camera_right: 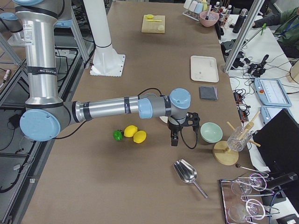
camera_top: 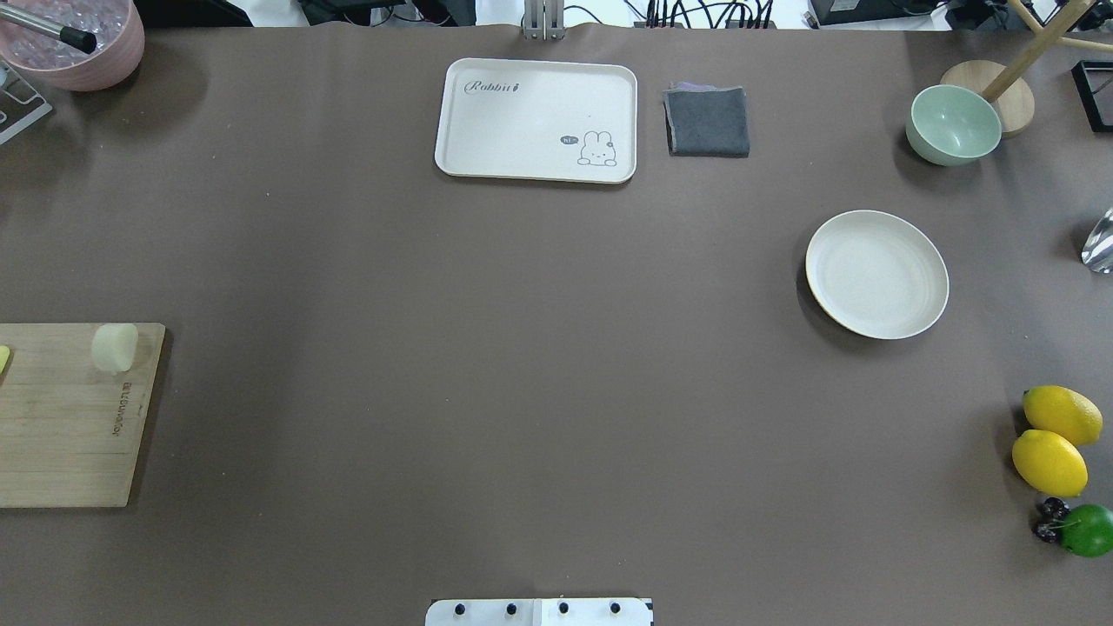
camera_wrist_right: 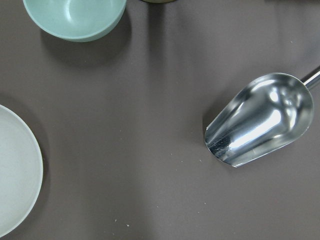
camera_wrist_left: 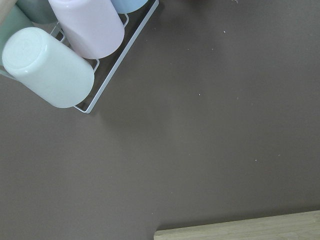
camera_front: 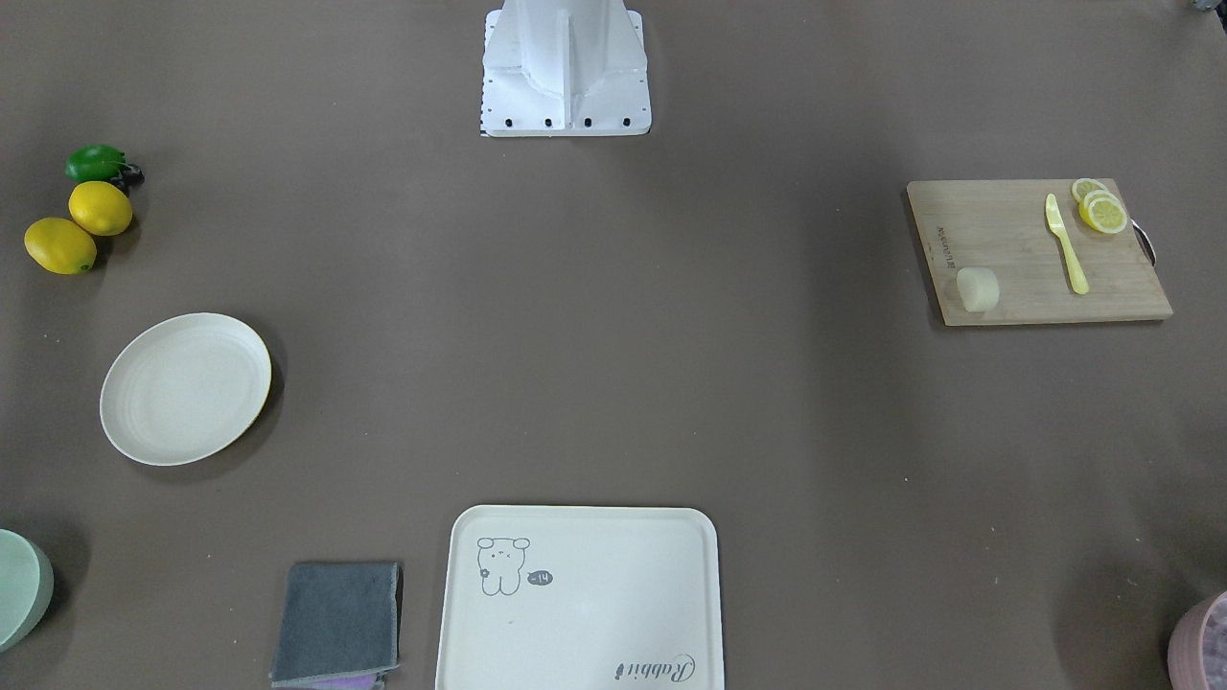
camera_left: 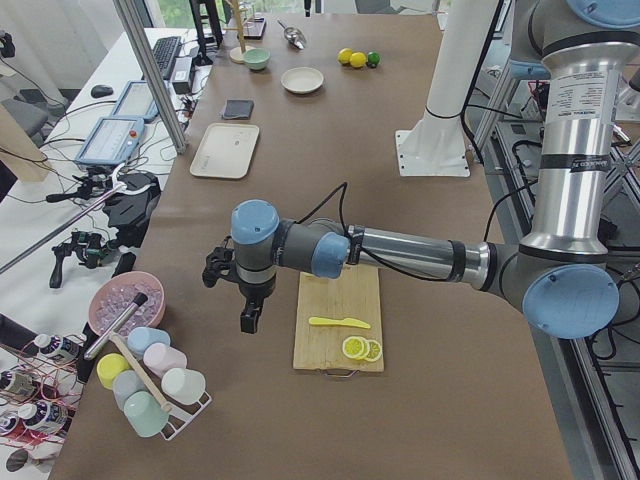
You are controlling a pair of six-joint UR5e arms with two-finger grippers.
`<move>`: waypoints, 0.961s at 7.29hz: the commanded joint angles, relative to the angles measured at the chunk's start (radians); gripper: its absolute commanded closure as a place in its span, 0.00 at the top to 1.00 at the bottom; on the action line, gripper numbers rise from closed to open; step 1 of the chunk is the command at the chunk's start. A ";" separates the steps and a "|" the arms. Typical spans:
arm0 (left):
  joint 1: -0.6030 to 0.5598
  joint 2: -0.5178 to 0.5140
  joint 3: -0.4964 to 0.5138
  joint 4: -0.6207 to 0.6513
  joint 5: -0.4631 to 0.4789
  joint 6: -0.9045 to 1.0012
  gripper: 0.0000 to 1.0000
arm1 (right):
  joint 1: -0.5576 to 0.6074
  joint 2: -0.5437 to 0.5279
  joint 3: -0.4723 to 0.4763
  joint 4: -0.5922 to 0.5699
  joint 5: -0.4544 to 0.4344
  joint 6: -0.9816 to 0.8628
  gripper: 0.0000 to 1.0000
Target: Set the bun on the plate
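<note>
The bun (camera_front: pixel 978 288) (camera_top: pixel 115 347), a small pale stubby cylinder, lies on a corner of the wooden cutting board (camera_front: pixel 1035 251) (camera_top: pixel 69 417). The round cream plate (camera_front: pixel 185 388) (camera_top: pixel 876 274) sits empty on the table's other side, and its edge (camera_wrist_right: pixel 15 170) shows in the right wrist view. My left gripper (camera_left: pixel 250 318) hangs over the table beside the board, off the bun. My right gripper (camera_right: pixel 174 139) hovers between the plate and the metal scoop. Both grippers show only in the side views, so I cannot tell whether either is open or shut.
A yellow knife (camera_front: pixel 1066 243) and lemon slices (camera_front: pixel 1100 207) share the board. Two lemons (camera_top: pixel 1054 439) and a lime (camera_top: pixel 1087 529) lie near the plate. A green bowl (camera_top: pixel 953 124), metal scoop (camera_wrist_right: pixel 260 120), cream tray (camera_top: pixel 536 120), grey cloth (camera_top: pixel 707 121) and cup rack (camera_wrist_left: pixel 65 55) stand around.
</note>
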 commanded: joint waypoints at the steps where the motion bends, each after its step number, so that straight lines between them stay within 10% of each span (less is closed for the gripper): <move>1: 0.004 -0.008 -0.036 -0.003 -0.019 0.001 0.97 | -0.088 0.071 0.048 0.001 0.002 0.131 1.00; 4: 0.019 -0.041 -0.064 -0.003 -0.015 -0.002 0.97 | -0.251 0.160 0.114 0.040 -0.003 0.267 1.00; 7: 0.019 -0.033 -0.043 -0.100 -0.026 -0.268 0.97 | -0.381 0.032 0.101 0.334 -0.076 0.428 1.00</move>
